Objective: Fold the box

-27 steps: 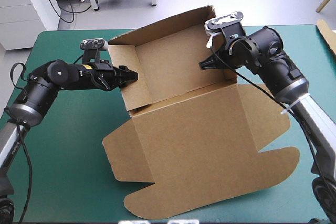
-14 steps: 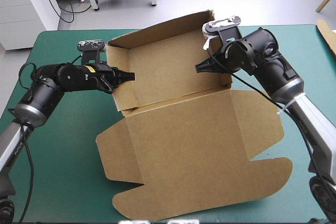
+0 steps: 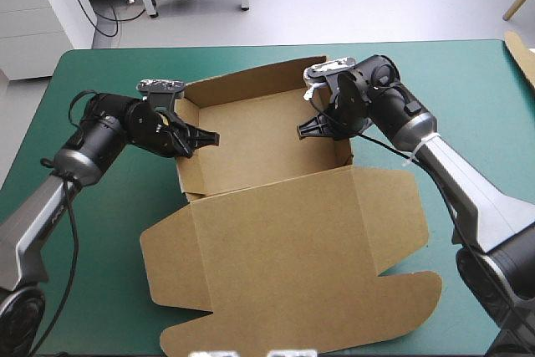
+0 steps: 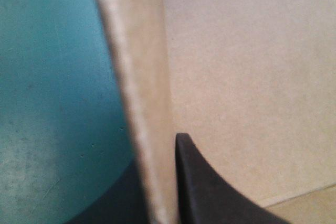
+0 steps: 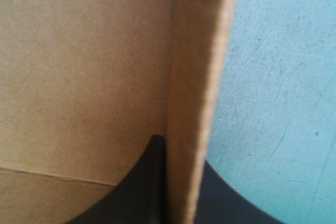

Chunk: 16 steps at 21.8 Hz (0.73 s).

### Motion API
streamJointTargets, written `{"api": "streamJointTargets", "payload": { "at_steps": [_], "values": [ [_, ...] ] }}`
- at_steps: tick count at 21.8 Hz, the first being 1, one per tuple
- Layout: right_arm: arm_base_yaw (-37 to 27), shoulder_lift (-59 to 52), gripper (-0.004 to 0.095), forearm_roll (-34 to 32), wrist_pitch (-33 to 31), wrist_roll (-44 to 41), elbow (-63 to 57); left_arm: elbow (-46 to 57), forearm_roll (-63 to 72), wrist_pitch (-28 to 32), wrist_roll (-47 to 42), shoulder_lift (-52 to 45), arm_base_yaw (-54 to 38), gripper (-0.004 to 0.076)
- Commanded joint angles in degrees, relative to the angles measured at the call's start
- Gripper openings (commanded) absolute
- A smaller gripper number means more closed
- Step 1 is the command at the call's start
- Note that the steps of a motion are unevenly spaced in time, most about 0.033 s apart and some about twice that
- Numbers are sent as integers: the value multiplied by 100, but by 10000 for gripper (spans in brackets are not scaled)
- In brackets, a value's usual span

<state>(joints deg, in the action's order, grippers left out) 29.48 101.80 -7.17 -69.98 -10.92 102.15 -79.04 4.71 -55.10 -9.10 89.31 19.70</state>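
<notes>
— What was the biggest thing out there?
— The table (image 3: pixel 100 232), teal-green. Most of its middle was taken up by the box (image 3: pixel 259 144), an open tray with its walls up, sitting right between the two sets of jaws.
— And the lid?
— The lid (image 3: pixel 284 265) hung above the cover. It spread from the tray's near wall back toward the robot, on the near side of both jaws and under neither.
— Which way did the tray run?
— Its long axis ran straight across, from one gripper to the other. Each arm had its own end, and I'd say neither was nearer the lid's hinge line.
— The left one, then?
— The left gripper (image 3: pixel 205 135) was clamped onto the left end wall (image 3: pixel 188 175). The board was pinched between its fingers (image 4: pixel 205 187), one inside the tray and one outside over the cover.
— And the right?
— The same, mirrored. The right gripper (image 3: pixel 303 131) was clenched on the right end wall (image 3: pixel 344 150), and the wall's edge rose upright between the jaws.
— So what did the next move hang on?
— To my eye, on those two walls facing each other with the tray floor between the jaws. Any pull or press had to go along that long axis, both arms together, or the tray would likely skew.
</notes>
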Motion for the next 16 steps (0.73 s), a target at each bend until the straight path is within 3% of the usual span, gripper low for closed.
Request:
{"api": "streamJointTargets", "payload": {
  "at_steps": [1, 11, 16],
  "values": [
    [34, -113, -21, 275, 297, 274, 165, -434, 174, -60, 267, 139, 120, -8],
    [-536, 754, -21, 800, 363, 768, 165, -554, 149, 0, 251, 1044, 120, -8],
    [-549, 1124, -21, 717, 925, 1092, 186, -559, 149, 107, 386, 1486, 120, -8]
  ]
}}
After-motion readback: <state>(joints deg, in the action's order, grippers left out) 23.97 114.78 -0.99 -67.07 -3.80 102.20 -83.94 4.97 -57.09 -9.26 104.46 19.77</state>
